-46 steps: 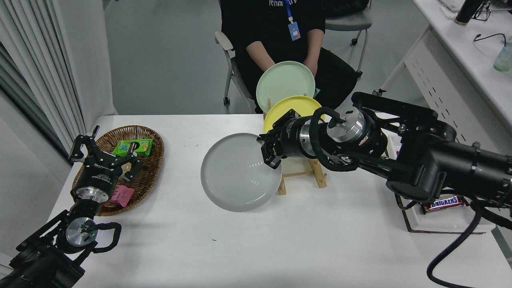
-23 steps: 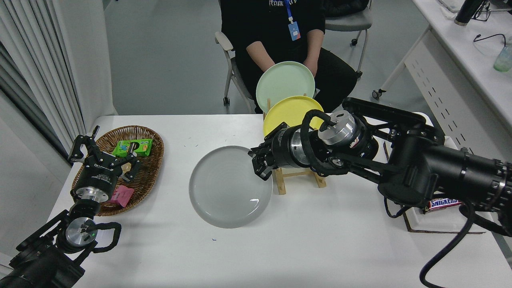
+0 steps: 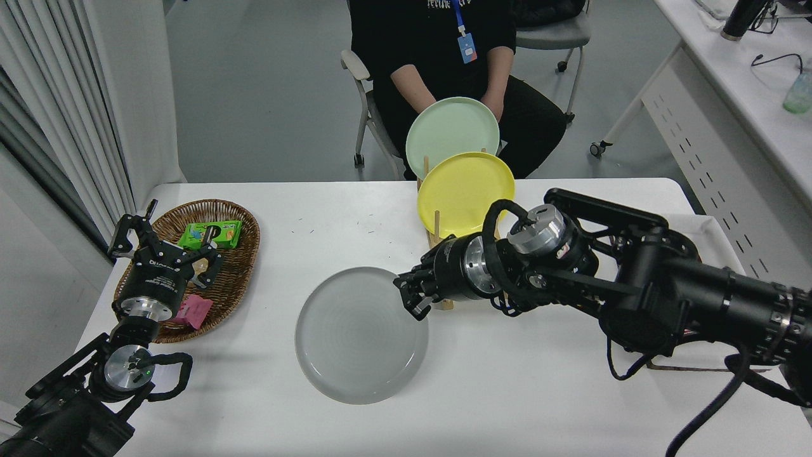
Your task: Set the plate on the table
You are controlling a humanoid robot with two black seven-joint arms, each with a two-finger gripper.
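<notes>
The light-grey plate point(image 3: 355, 336) lies low and nearly flat over the white table point(image 3: 507, 406), in front of the middle. My right gripper point(image 3: 412, 298) is shut on the plate's right rim, its arm coming in from the right. I cannot tell whether the plate touches the table. My left gripper point(image 3: 158, 244) stays parked at the lower left over the basket, fingers spread open and empty.
A wooden rack point(image 3: 434, 238) behind the gripper holds a yellow plate point(image 3: 466, 190) and a pale mint-green plate point(image 3: 451, 130). A wicker basket point(image 3: 241, 254) with snack packs stands at the left. A person point(image 3: 438, 51) sits at the far side.
My right gripper has carried the grey plate away from the rack, toward the near side and down, and the plate has tipped from tilted to nearly flat.
</notes>
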